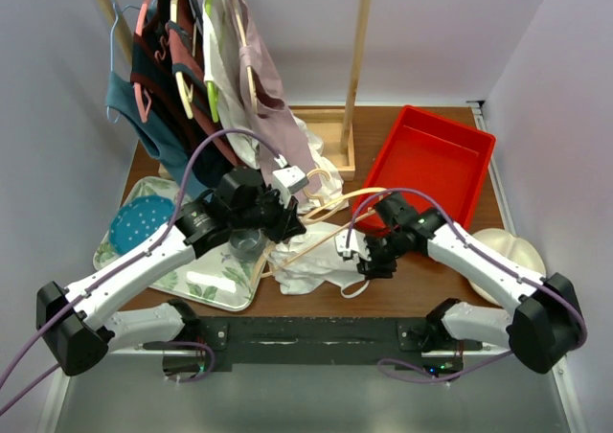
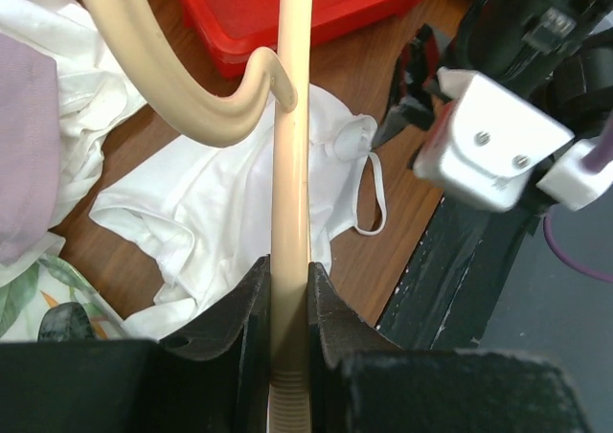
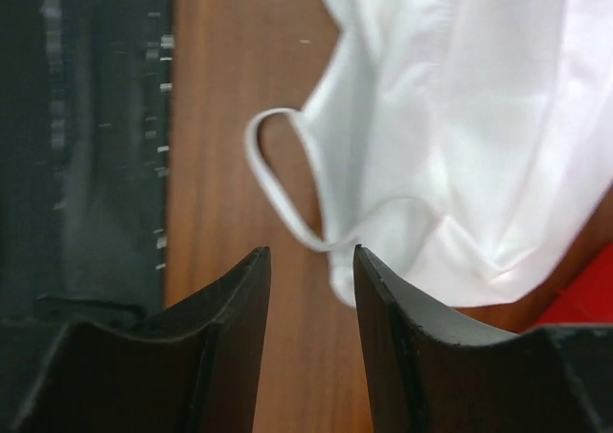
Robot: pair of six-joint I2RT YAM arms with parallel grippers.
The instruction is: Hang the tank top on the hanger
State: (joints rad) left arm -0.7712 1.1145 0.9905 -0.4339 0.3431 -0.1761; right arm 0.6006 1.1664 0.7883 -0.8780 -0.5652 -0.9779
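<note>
The white tank top point(image 1: 305, 263) lies crumpled on the wooden table between the two arms. It also shows in the left wrist view point(image 2: 215, 217) and the right wrist view point(image 3: 469, 136). My left gripper point(image 1: 287, 224) is shut on the cream hanger point(image 1: 326, 239) and holds it just above the top. In the left wrist view the jaws point(image 2: 287, 284) clamp the hanger's straight bar point(image 2: 291, 165). My right gripper point(image 1: 369, 261) is open and empty. In the right wrist view it point(image 3: 311, 256) hovers just short of a narrow strap loop point(image 3: 278, 179).
A red tray point(image 1: 431, 160) sits at the back right. A floral tray point(image 1: 206, 280) with a teal plate point(image 1: 142, 222) is at the left. A wooden rack with hung garments point(image 1: 192, 69) stands behind. A black mounting strip point(image 1: 316, 337) runs along the near edge.
</note>
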